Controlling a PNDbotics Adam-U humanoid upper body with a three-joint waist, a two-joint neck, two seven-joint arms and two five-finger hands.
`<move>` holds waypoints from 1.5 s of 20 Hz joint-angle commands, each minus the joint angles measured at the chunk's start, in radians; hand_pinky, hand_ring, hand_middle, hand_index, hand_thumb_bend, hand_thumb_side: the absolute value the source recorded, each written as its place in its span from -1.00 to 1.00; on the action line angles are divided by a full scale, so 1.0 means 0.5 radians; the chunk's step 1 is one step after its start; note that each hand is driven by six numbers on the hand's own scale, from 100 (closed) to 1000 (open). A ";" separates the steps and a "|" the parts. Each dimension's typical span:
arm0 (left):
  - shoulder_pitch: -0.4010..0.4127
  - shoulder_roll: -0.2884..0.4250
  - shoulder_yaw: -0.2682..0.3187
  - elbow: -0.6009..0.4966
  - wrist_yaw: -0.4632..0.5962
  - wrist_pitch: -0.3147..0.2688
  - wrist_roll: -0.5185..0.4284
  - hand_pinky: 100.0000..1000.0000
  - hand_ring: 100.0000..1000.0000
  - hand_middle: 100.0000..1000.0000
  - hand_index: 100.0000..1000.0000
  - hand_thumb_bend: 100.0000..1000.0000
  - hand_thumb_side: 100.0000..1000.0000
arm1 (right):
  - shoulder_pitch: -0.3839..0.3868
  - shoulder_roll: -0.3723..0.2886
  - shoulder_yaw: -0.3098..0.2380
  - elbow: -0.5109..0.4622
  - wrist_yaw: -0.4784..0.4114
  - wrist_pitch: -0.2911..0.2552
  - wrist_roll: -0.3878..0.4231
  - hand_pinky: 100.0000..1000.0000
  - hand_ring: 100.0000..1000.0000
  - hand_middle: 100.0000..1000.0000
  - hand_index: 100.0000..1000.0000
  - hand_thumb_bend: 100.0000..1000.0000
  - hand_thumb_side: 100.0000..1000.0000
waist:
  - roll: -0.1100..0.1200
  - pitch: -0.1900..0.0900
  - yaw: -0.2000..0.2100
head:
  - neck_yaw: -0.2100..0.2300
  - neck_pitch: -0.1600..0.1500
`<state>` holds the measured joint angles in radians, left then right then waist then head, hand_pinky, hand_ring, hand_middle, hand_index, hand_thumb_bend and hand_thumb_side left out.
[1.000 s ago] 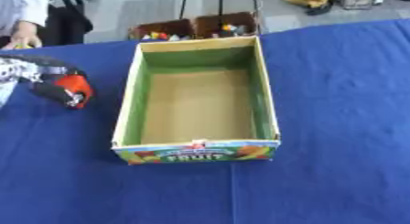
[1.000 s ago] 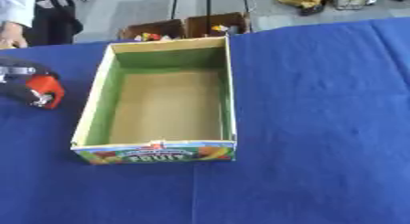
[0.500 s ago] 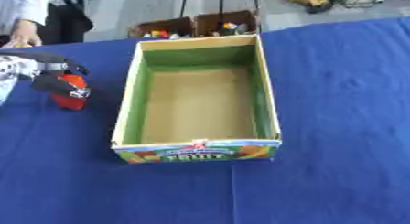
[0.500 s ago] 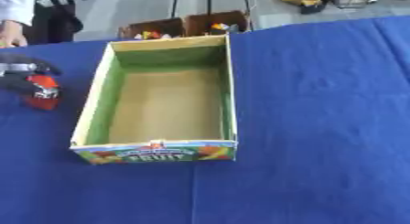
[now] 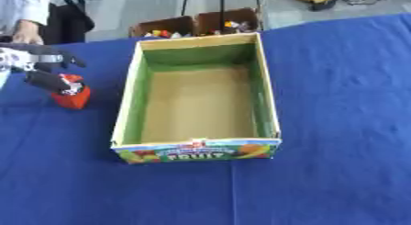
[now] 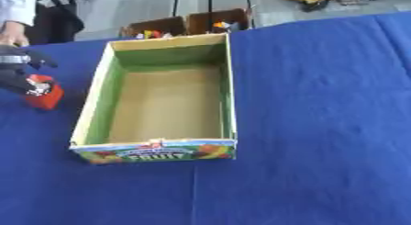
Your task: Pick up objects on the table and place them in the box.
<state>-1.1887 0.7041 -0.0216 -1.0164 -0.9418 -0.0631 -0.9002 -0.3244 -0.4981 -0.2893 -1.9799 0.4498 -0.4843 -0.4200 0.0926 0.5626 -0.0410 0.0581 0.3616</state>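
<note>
The left robot hand [image 5: 44,75] has its fingers open just above a red object [image 5: 72,96] at the bench's [image 5: 337,81] left side, just beside the open box [image 5: 265,104], which holds nothing.

Left hand [image 5: 44,70] covered the red object's [image 5: 74,97] top; its arm was cut off at the frame edge.
</note>
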 commanded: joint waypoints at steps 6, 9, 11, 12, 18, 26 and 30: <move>-0.040 0.146 0.033 -0.042 -0.187 0.199 -0.014 0.70 0.89 1.00 1.00 -0.28 1.00 | 0.023 -0.053 -0.022 -0.040 -0.013 0.017 -0.003 0.05 0.24 -0.11 0.36 -1.00 0.91 | 0.030 -0.079 0.029 | -0.024 0.034; -0.029 0.141 0.028 0.007 -0.221 0.327 -0.014 0.72 0.89 0.94 1.00 0.04 1.00 | 0.029 -0.047 -0.025 -0.040 -0.016 0.022 -0.006 0.05 0.24 -0.12 0.36 -1.00 0.91 | 0.029 -0.087 0.033 | -0.031 0.037; -0.028 0.144 0.030 0.010 -0.245 0.400 -0.014 0.71 0.88 0.92 1.00 0.50 1.00 | 0.033 -0.043 -0.026 -0.040 -0.018 0.024 -0.006 0.05 0.24 -0.12 0.35 -1.00 0.90 | 0.030 -0.090 0.035 | -0.032 0.038; -0.027 0.149 0.030 0.002 -0.273 0.439 -0.014 0.71 0.87 0.89 1.00 0.72 1.00 | 0.035 -0.041 -0.027 -0.040 -0.019 0.025 -0.006 0.05 0.24 -0.12 0.35 -1.00 0.90 | 0.031 -0.092 0.036 | -0.034 0.039; -0.011 0.137 0.019 -0.004 -0.467 0.556 -0.014 0.66 0.80 0.80 1.00 0.81 1.00 | 0.036 -0.036 -0.028 -0.040 -0.030 0.026 -0.009 0.05 0.23 -0.13 0.34 -1.00 0.90 | 0.036 -0.094 0.035 | -0.034 0.039; -0.008 0.093 0.032 0.059 -0.297 0.636 -0.014 0.49 0.69 0.72 1.00 0.42 1.00 | 0.037 -0.027 -0.034 -0.040 -0.036 0.034 -0.014 0.05 0.23 -0.14 0.33 -1.00 0.89 | 0.042 -0.086 0.025 | -0.030 0.032; -0.005 0.063 0.025 0.051 -0.221 0.740 -0.014 0.38 0.66 0.71 1.00 -0.01 1.00 | 0.037 -0.022 -0.035 -0.040 -0.038 0.040 -0.014 0.05 0.23 -0.14 0.32 -1.00 0.89 | 0.043 -0.081 0.020 | -0.026 0.028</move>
<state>-1.1790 0.7114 -0.0197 -0.9807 -1.0663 0.2793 -0.8965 -0.3030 -0.4965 -0.2957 -1.9799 0.4384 -0.4684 -0.4267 0.1030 0.5613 -0.0311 0.0442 0.3784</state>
